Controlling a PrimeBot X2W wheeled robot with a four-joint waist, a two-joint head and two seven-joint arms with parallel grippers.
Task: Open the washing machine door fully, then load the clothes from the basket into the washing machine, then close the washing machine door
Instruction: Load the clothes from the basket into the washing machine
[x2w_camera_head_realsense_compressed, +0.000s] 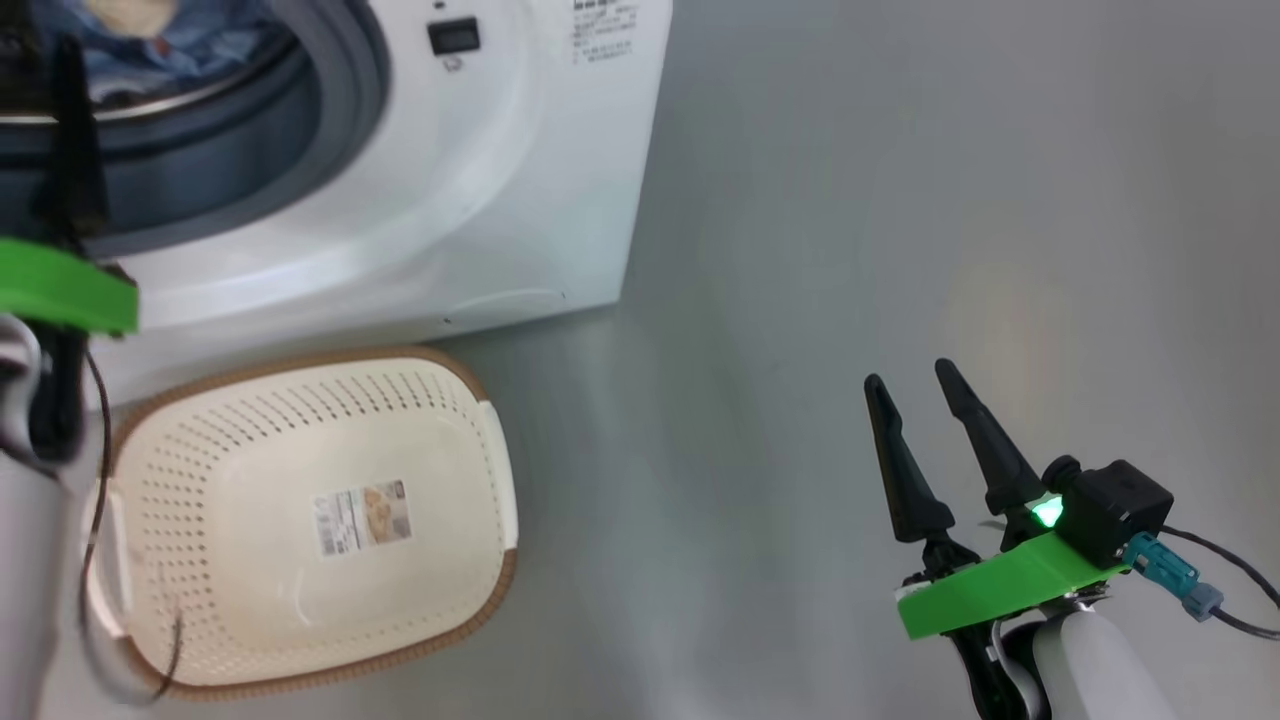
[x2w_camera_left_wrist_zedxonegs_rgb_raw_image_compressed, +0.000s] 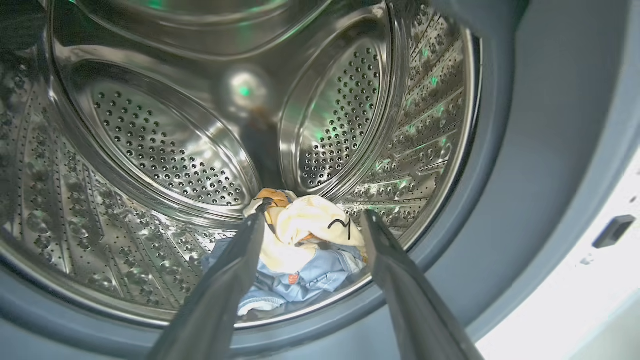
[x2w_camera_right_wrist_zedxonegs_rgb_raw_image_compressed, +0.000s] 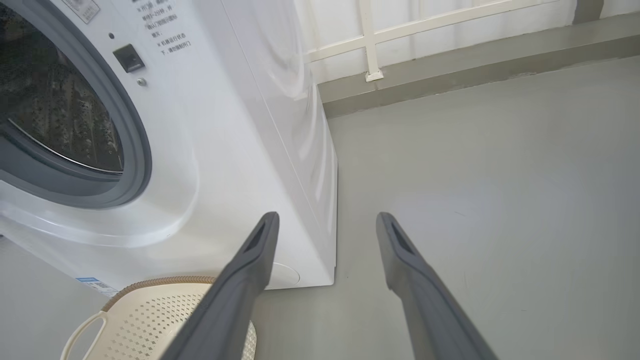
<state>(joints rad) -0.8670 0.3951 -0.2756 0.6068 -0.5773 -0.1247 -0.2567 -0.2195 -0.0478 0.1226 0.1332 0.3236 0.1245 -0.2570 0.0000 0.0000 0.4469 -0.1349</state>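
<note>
Two clothes lie crumpled in the drum, cream atop blue.

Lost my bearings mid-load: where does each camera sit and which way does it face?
Head view: on the head, looking down at the empty basket, the washing machine and floor; right gripper lower right.
Left wrist view: at the opening, facing into the drum at the clothes; left gripper, open, frames them.
Right wrist view: low, facing the washing machine's corner and floor; own open fingers.
Head and right wrist share the basket.
</note>
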